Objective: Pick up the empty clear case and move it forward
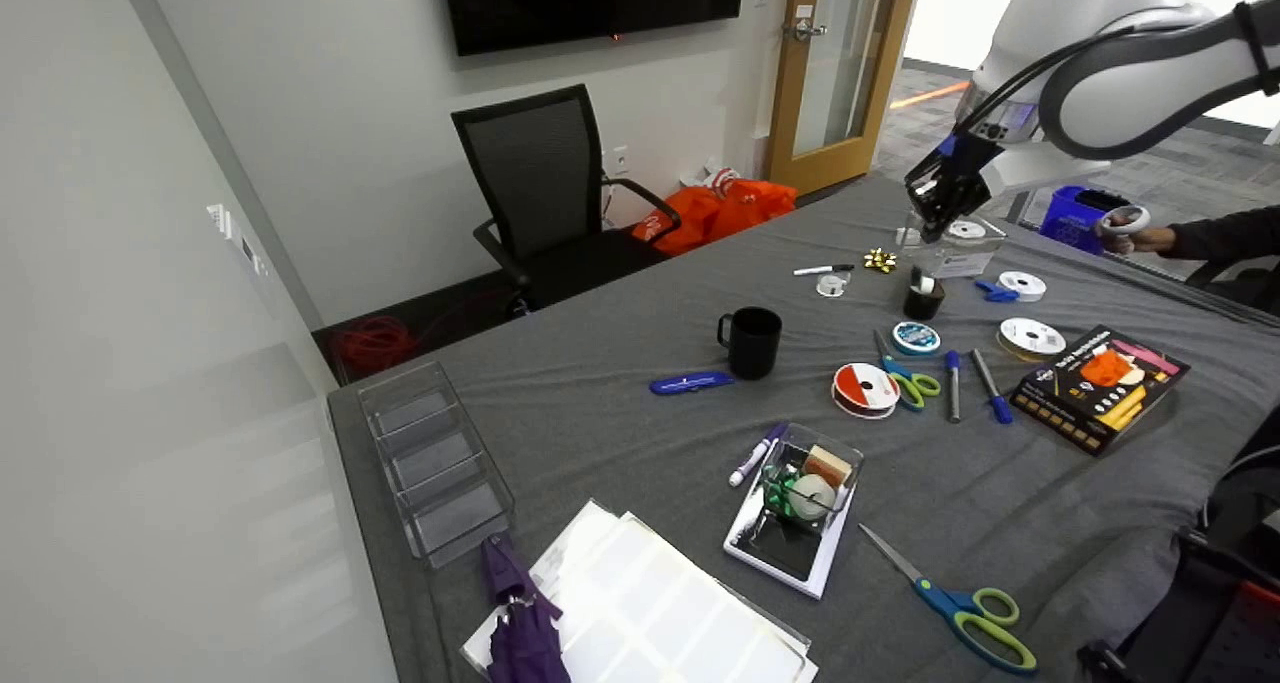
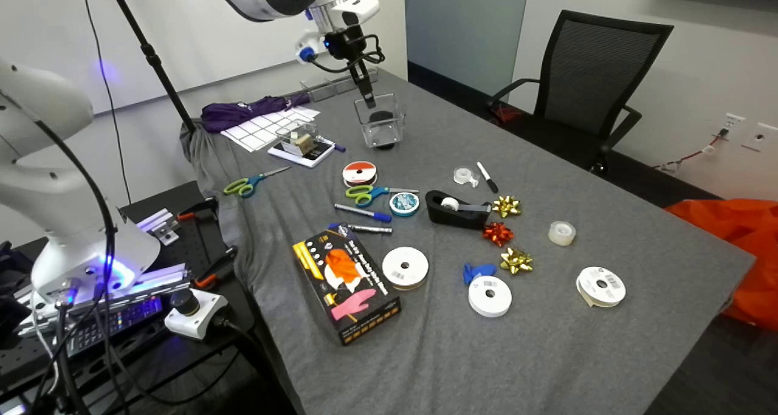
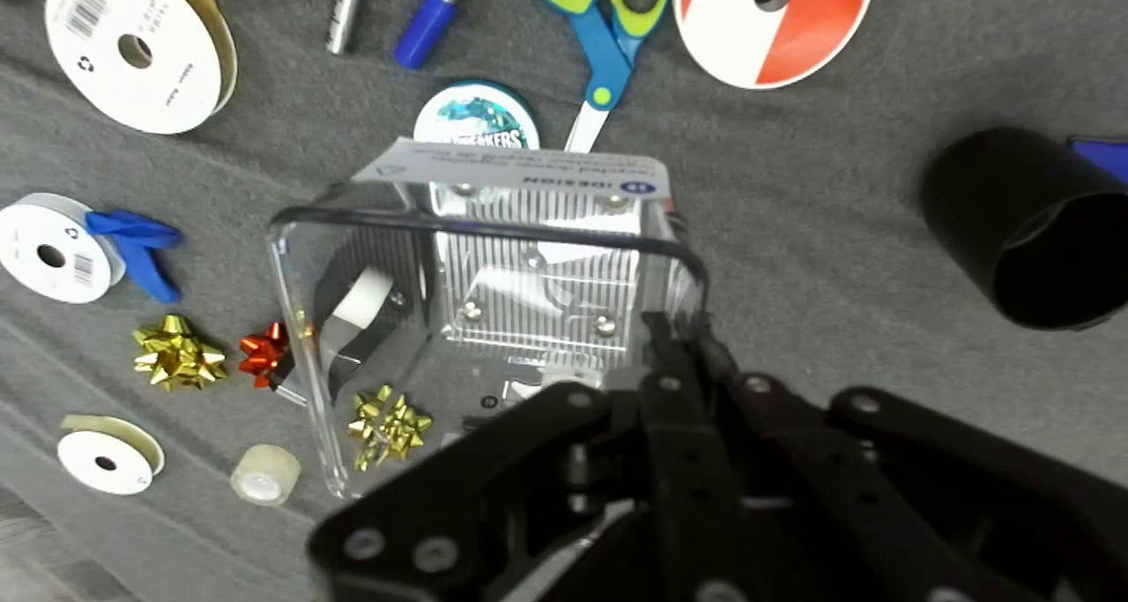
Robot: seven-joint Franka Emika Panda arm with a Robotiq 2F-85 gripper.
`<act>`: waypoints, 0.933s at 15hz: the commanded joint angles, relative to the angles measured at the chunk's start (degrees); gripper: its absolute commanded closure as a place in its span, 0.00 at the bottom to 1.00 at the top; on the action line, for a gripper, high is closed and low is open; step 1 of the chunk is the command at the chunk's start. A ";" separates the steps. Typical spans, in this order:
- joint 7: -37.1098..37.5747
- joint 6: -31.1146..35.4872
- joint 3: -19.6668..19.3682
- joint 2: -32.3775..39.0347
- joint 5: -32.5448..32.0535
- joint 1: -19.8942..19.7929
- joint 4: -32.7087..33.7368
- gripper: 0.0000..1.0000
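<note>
Gripping one wall of the clear case [image 3: 529, 271] between the fingers [image 3: 674, 408], aloft over the bench [image 2: 547, 366], inside its edges. Bearing a label [image 3: 564, 176] readable only in the wrist view. Beyond, at one corner, showing a divided tray [image 1: 438, 458] only in both exterior views.

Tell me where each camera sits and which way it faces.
Exterior view: above the table, by the purple umbrella, facing the wall screen; arm and gripper show.
Exterior view: above the table, near a white ribbon spool, facing the umbrella; base, arm and gripper show.
Wrist view: above the gripper, facing down through the clear bin; only gripper shows.
Both exterior views share the office chair, tape dispenser and clear bin.
</note>
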 commanded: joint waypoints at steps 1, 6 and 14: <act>6.72 -3.06 -7.35 10.95 -8.87 9.42 8.47 0.99; 1.40 2.97 -20.37 14.38 -0.68 23.35 15.29 0.99; -5.27 2.87 -53.43 18.02 16.19 54.52 24.04 0.99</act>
